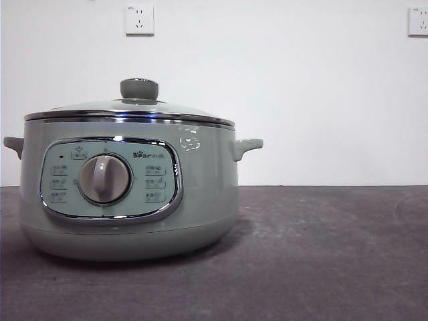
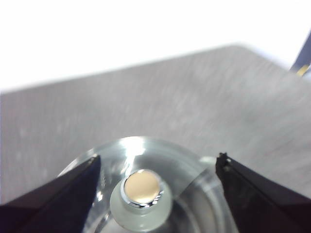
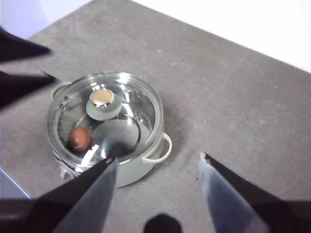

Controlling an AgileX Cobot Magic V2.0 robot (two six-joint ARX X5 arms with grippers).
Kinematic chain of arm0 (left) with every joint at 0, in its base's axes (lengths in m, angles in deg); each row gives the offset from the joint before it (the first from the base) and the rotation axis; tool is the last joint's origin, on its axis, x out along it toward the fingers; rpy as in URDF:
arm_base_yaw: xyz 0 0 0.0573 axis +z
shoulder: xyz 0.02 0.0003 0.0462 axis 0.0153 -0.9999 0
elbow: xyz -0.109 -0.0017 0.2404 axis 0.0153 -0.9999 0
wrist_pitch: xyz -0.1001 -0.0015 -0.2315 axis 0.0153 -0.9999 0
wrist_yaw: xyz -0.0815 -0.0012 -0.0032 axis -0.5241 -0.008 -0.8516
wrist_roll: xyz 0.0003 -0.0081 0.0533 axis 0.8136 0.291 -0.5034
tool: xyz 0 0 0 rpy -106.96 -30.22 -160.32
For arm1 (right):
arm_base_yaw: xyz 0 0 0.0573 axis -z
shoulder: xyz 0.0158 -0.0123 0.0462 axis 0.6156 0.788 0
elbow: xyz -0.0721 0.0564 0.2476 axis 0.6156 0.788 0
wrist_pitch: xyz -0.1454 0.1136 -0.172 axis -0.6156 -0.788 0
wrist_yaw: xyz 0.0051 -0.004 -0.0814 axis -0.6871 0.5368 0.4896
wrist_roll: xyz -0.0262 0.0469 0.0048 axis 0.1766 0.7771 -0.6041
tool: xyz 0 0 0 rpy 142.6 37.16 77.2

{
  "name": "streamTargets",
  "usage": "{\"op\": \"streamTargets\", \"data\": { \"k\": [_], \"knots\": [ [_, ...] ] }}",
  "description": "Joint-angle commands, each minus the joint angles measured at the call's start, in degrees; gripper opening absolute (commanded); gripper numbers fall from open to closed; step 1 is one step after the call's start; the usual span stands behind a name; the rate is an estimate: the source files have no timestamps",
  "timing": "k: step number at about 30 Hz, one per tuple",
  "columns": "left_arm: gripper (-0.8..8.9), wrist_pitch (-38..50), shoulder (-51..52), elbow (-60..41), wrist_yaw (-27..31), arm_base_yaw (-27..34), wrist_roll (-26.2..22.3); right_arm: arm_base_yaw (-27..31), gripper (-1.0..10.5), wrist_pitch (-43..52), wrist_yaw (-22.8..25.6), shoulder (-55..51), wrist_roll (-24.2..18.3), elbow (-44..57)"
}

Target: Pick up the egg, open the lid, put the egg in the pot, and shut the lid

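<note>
While the bench (image 1: 321, 254) lay dark grey and faintly scuffed under everything, a plain white wall (image 1: 301, 87) rose behind it, carrying two white power sockets (image 1: 139, 19) high up — one above the cooker, one at the far edge of the front view.

One pot (image 1: 127, 194) stood on the bench, pale sage-green, with two small side handles and a single chrome-framed panel with a central dial (image 1: 104, 178) facing the front camera. One lid (image 1: 130, 112) sat closed on its rim, glass with a steel edge and one grey-green knob (image 1: 139, 88) on top. One egg (image 3: 80, 138), brown-orange, lay inside the pot, seen through the glass in the right wrist view, near the pot's wall and off to one side of the knob.

The left tool (image 2: 158, 167) hung above the lid with its two black jaws spread wide, both back from the knob and touching nothing. The right tool (image 3: 158, 162) was higher and off to the side of the pot, its jaws likewise released and parted — nothing between them but the bench below. Neither arm showed in the front view.
</note>
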Motion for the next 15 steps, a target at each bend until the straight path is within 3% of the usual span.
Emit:
{"op": "streamTargets", "data": {
  "k": [1, 3, 5, 8, 15],
  "knots": [
    [2.28, -1.9, 4.1, 0.1, -0.4, -0.2, -0.8, -0.1, 2.7, 4.3, 0.2, -3.0, 1.1, 6.6],
    [1.15, -4.1, 6.5, 0.1, -0.7, -0.2, -0.9, -0.1, 2.4, 8.1, 0.2, -5.6, 1.5, 11.5],
    [-0.25, -6.5, 8.5, 0.1, -0.6, -0.2, -0.9, -0.1, 1.2, 11.8, 0.2, -8.5, 1.5, 16.7],
    [-0.08, -9.0, 10.1, 0.1, -0.5, -0.2, -0.9, -0.1, -0.2, 16.3, 0.2, -11.6, 1.6, 23.4],
    [-0.08, -12.6, 12.7, -0.6, -0.3, -1.2, -4.4, -0.1, -0.2, 30.4, 0.2, -17.3, 2.5, 38.5]
  ]
}}
